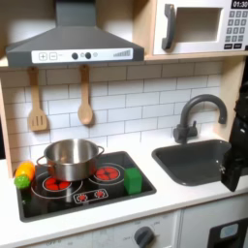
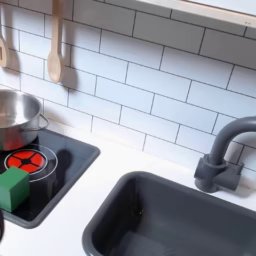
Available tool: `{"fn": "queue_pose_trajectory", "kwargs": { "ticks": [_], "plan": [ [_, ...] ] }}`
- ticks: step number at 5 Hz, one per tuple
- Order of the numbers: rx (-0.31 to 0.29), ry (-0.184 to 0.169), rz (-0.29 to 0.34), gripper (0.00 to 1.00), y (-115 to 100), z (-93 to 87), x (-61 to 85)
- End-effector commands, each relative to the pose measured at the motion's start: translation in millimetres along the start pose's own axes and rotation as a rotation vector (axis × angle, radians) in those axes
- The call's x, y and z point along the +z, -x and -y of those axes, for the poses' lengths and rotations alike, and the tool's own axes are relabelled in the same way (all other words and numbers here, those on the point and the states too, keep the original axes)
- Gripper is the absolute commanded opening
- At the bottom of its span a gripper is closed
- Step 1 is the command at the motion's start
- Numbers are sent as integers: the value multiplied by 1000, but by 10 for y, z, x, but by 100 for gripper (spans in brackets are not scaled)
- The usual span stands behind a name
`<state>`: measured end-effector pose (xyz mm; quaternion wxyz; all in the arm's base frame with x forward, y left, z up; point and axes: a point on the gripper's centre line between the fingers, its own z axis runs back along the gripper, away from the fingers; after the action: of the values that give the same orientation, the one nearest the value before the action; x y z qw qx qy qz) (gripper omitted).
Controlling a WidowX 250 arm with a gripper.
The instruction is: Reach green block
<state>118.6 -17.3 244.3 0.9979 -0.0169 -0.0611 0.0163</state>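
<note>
Green block [image 1: 133, 179]: stands upright on the near right corner of the black toy stovetop [image 1: 73, 200] in the first exterior view, just right of the right-hand red burner [image 1: 105, 173]. In the second exterior view the block [image 2: 13, 189] sits at the left edge, near side of the burner [image 2: 30, 160].

Steel pot [image 1: 69, 158]: on the far left burner in the first exterior view, well apart from the block, lidless.

Toy vegetable, green and orange [image 1: 23, 175]: at the stovetop's left edge in the first exterior view, just beside the pot.

Sink [image 1: 199, 163]: dark basin, right of the stovetop in the first exterior view, with a dark curved faucet [image 1: 192, 113] behind it. In the second exterior view the faucet [image 2: 222, 156] stands at the far right of the sink [image 2: 160, 215].

Wooden spatula [image 1: 37, 105] and wooden spoon [image 1: 85, 97]: hang on the white tile wall above the stove in the first exterior view.

Microwave [image 1: 199, 26]: upper right, first exterior view.

My gripper [image 1: 233, 170]: a dark shape at the right edge of the first exterior view, over the sink's right end, well apart from the block. Whether my fingers are spread or pressed together, I cannot tell.
</note>
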Motion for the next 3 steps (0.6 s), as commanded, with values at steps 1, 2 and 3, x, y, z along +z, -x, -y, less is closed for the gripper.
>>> {"fn": "queue_pose_trajectory", "kwargs": {
  "ticks": [1,2,3],
  "plan": [
    [0,0,0,100,0,0,0],
    [-18,-31,17,100,-148,-49,-41],
    [-31,-35,13,100,-234,-85,-100]
  ]
}}
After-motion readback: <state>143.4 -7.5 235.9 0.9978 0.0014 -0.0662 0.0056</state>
